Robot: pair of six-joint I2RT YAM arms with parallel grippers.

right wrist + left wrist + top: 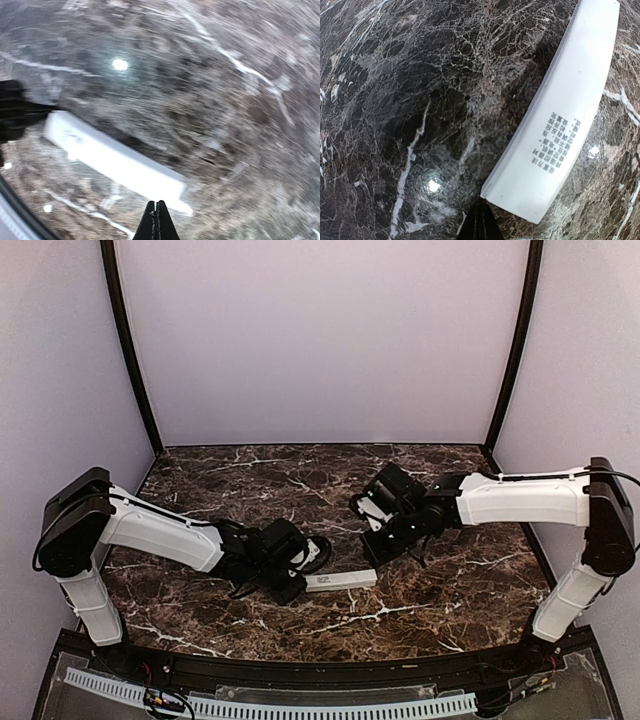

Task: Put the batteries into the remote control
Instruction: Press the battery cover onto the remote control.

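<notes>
Here, tiny dark print on the white remote control (555,115) is unreadable; left tool (479,220) and right tool (156,215) are both pressed together.

White remote control (341,581) flat on table (460,590)

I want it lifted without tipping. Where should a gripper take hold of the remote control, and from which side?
Probably around mid-length, pinching across its narrow width from straight above: the remote control lies flat on the table, long and slim, and the shut left gripper crowds one end.
</notes>
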